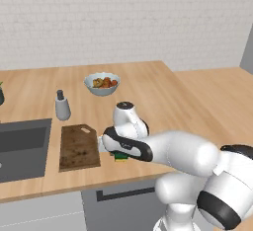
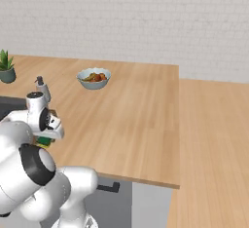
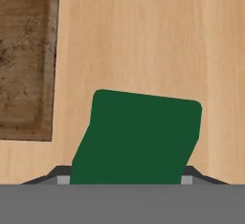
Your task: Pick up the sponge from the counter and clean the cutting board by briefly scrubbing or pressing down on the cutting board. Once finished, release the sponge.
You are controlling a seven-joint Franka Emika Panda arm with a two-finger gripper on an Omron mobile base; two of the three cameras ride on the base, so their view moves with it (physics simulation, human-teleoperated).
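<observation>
The small green-topped, yellow-bottomed sponge [image 3: 139, 137] looks light and soft; the hand [image 3: 123, 180] seems to pinch its two sides.

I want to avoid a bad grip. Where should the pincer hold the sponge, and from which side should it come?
Come straight down from above. The sponge lies flat on the counter, green face up, beside the cutting board. Grip its two opposite side walls across the narrower width: the pincer already straddles it there.
</observation>
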